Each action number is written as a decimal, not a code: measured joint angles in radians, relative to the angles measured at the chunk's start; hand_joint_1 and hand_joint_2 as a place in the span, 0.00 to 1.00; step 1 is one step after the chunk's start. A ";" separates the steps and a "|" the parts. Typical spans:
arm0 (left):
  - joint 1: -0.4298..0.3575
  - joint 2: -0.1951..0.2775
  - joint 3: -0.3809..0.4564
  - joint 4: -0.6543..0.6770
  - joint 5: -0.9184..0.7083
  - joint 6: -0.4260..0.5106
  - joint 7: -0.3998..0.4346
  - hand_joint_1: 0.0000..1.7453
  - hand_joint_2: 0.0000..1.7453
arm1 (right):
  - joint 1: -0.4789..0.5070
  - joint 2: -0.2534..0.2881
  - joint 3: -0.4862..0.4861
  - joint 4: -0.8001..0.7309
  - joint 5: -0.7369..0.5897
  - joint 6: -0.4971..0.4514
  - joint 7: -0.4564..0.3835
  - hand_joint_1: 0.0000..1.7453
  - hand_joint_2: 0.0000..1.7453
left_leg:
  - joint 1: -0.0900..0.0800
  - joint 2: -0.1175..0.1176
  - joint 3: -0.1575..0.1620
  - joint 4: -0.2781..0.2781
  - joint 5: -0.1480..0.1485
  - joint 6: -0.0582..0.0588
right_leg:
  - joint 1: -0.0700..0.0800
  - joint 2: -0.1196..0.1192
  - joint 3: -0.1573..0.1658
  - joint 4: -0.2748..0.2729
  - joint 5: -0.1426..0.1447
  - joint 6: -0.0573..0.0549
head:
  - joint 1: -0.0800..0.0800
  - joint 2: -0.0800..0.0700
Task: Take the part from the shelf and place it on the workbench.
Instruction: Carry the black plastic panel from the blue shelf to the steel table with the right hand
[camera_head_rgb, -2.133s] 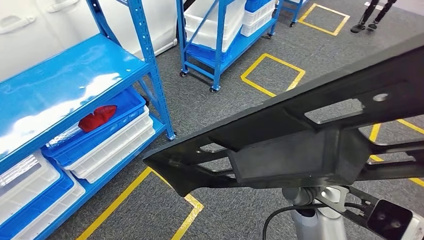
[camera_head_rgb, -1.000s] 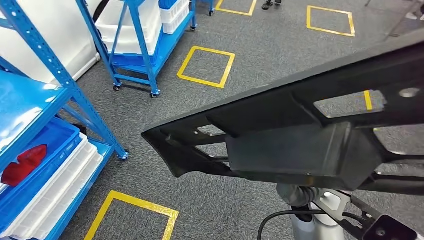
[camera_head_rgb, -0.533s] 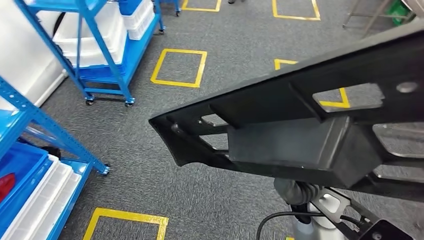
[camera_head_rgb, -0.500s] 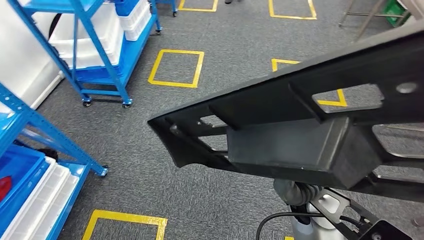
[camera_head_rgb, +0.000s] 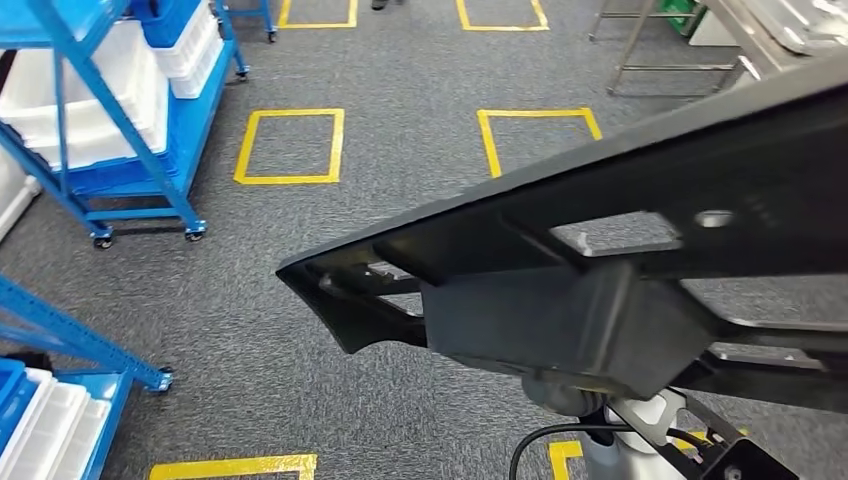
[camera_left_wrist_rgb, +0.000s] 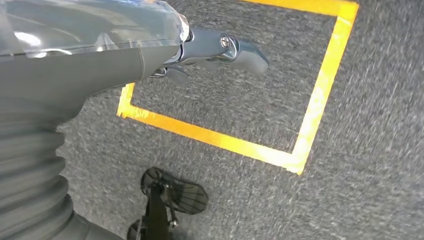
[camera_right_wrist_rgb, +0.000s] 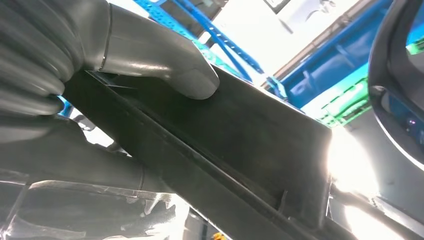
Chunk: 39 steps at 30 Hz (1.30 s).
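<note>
Head view, part: a long black plastic part (camera_head_rgb: 600, 260) with cut-out openings and a boxy block on its underside is seen held up close to the camera, slanting from the lower middle to the upper right, above the grey carpet (camera_head_rgb: 400, 150).
Head view, floor: yellow taped squares (camera_head_rgb: 290, 146) are marked on the carpet beyond the part.
Head view, shelving: a blue wheeled rack (camera_head_rgb: 120, 130) loaded with white bins (camera_head_rgb: 90, 90) is seen at the upper left; the leg of a second blue shelf (camera_head_rgb: 70, 340) with white bins is seen at the lower left.
Head view, background: metal table legs (camera_head_rgb: 650, 45) are seen at the upper right.
Left wrist view, left hand: the left hand (camera_left_wrist_rgb: 215, 50) is seen over the carpet and a yellow taped square (camera_left_wrist_rgb: 280, 150); nothing is held, and the fingers are extended, so the hand is released.
Right wrist view, right hand: the right hand (camera_right_wrist_rgb: 125, 55) is seen grasping the black part (camera_right_wrist_rgb: 240, 150), the thumb pressed on one face of the panel and the palm against the other.
Right wrist view, surroundings: blue shelf beams (camera_right_wrist_rgb: 320, 70) are seen beyond the part, against bright light.
</note>
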 joint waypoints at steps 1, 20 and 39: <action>-0.001 -0.003 0.000 0.000 -0.004 0.001 0.008 0.00 1.00 | -0.001 -0.005 0.004 0.005 -0.001 -0.003 0.000 1.00 1.00 | -0.001 0.013 0.001 0.000 -0.001 0.000 | -0.002 -0.005 -0.005 0.011 0.006 0.001 | 0.000 0.000; 0.000 -0.038 0.025 0.000 0.008 0.021 0.042 0.00 1.00 | -0.038 -0.028 0.039 0.109 -0.056 -0.024 0.000 1.00 1.00 | 0.002 -0.055 -0.065 0.110 -0.020 -0.039 | 0.012 0.079 0.146 -0.276 0.117 -0.051 | 0.000 0.000; -0.004 -0.042 0.048 0.000 -0.023 0.034 0.063 0.00 1.00 | -0.119 -0.021 0.015 0.298 -0.086 -0.006 0.003 1.00 1.00 | -0.015 0.082 0.000 -0.006 0.001 -0.017 | 0.022 -0.073 0.145 -0.282 0.113 -0.028 | 0.000 0.000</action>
